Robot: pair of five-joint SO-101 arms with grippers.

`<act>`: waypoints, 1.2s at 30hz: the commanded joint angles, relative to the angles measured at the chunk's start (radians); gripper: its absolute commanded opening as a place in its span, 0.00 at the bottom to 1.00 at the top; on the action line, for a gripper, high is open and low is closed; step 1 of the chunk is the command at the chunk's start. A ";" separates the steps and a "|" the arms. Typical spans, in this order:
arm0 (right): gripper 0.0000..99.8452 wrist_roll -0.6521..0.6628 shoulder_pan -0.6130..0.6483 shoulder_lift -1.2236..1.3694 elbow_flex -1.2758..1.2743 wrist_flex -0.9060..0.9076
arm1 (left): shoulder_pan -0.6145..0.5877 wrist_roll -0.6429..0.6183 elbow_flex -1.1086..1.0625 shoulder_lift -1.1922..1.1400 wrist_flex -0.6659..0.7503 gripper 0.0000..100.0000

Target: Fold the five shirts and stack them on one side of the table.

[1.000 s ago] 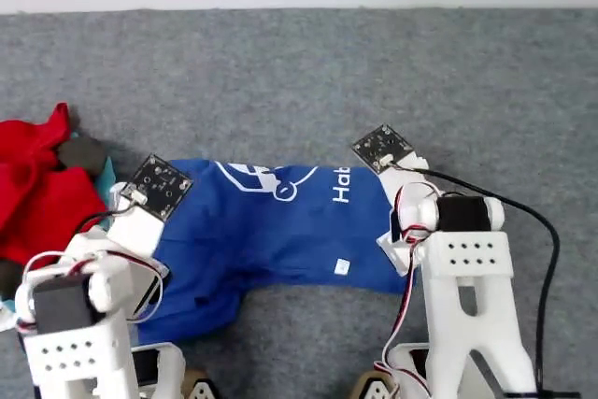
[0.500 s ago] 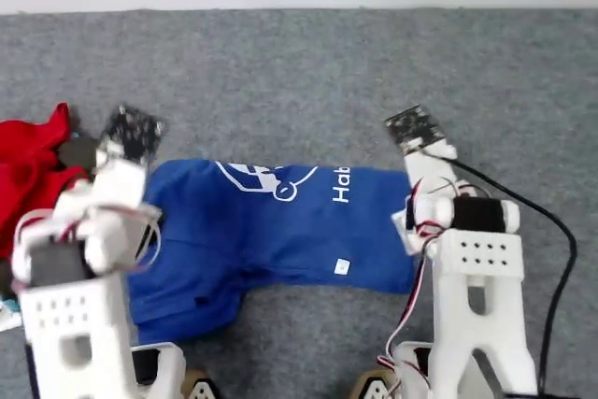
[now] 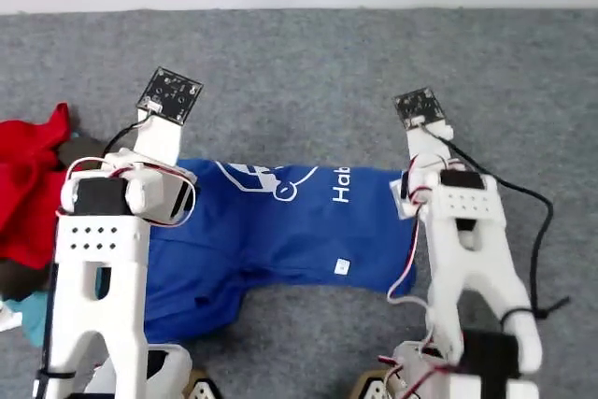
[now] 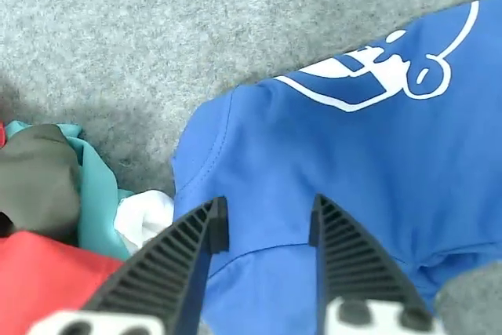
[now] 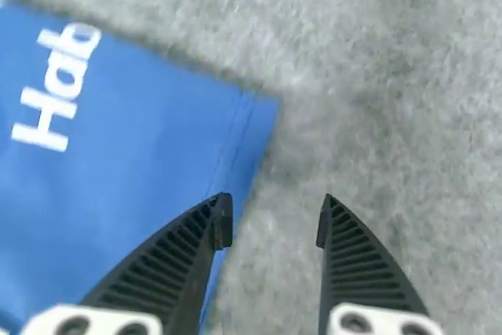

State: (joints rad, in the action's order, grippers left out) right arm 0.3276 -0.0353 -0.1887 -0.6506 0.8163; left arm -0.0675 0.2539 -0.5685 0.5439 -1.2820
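A blue shirt (image 3: pixel 280 231) with white print lies spread flat on the grey table, its lower left part bunched. My left arm (image 3: pixel 140 184) stands over the shirt's left end. The left gripper (image 4: pixel 265 221) hangs open above the blue shirt (image 4: pixel 353 154) near its edge, holding nothing. My right arm (image 3: pixel 448 203) stands at the shirt's right end. The right gripper (image 5: pixel 273 216) is open over the grey surface just beside the corner of the blue shirt (image 5: pixel 118 154), with nothing between its fingers.
A pile of clothes lies at the table's left edge: a red shirt (image 3: pixel 33 184), a dark one (image 4: pixel 39 186), a teal one (image 4: pixel 94 186) and a bit of white cloth (image 4: pixel 145 217). Bare grey table (image 3: pixel 308 72) stretches beyond the blue shirt.
Both arms have swung toward the far side, away from the shirt's two ends. The blue shirt lies as it did before.
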 commanded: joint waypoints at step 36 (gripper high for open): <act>0.01 0.043 -0.067 0.486 0.557 0.079 | 0.005 -0.012 0.041 0.000 0.021 0.17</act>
State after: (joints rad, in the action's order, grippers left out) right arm 0.3567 -0.0245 0.3038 -0.1964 0.8700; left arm -0.0660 0.2539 -0.5685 0.5378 -1.2666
